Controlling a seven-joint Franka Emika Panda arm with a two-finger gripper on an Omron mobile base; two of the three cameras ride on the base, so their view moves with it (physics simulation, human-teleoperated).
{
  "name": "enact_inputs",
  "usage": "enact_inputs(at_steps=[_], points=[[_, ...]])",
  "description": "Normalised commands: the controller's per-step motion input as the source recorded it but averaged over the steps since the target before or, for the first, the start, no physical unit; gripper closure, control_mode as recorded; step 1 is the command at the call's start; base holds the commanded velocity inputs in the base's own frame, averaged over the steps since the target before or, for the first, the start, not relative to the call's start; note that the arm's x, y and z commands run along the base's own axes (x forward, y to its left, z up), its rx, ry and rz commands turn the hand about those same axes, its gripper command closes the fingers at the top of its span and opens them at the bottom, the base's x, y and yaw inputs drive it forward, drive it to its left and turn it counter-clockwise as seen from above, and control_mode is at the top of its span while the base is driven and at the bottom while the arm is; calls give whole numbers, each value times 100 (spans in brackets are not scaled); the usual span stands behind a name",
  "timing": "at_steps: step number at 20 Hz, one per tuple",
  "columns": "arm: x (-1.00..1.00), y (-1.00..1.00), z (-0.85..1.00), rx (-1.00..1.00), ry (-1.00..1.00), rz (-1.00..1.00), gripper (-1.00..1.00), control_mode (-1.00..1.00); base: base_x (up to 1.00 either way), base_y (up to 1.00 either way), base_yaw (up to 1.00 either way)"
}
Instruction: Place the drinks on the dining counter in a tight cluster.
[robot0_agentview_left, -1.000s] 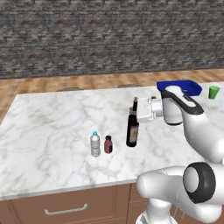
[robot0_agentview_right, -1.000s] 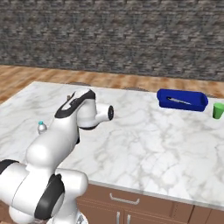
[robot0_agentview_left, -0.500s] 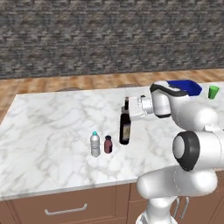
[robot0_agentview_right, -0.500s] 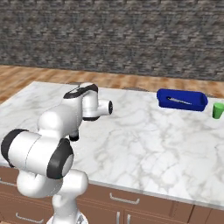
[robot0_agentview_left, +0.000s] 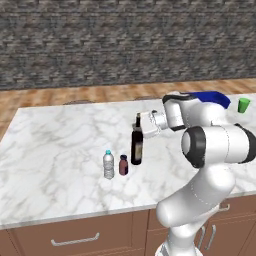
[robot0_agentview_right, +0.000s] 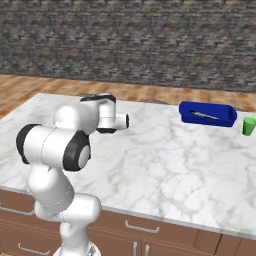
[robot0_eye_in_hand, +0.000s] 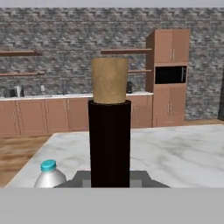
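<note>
My fingers (robot0_agentview_left: 139, 123) are clamped on the neck of the wine bottle (robot0_agentview_left: 136, 147), which stands upright on the marble desk (robot0_agentview_left: 60, 150). In the hand view its dark neck and cork (robot0_eye_in_hand: 109, 127) rise right in front of me. Just beyond the wine bottle from the fingers stands the tiny purple-brown bottle (robot0_agentview_left: 123, 165), and beside that the water bottle (robot0_agentview_left: 108, 164). Well behind my wrist sit the blue tray (robot0_agentview_right: 207, 114) and green cup (robot0_agentview_right: 248, 126).
</note>
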Motion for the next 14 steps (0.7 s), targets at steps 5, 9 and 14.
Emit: enact_inputs(at_steps=[5, 9, 14], points=[[15, 24, -26, 0, 0, 0, 100, -100, 0, 0, 0], [5, 23, -24, 1, 0, 0, 100, -100, 0, 0, 0], [-9, 21, -21, 0, 0, 0, 100, -100, 0, 0, 0]])
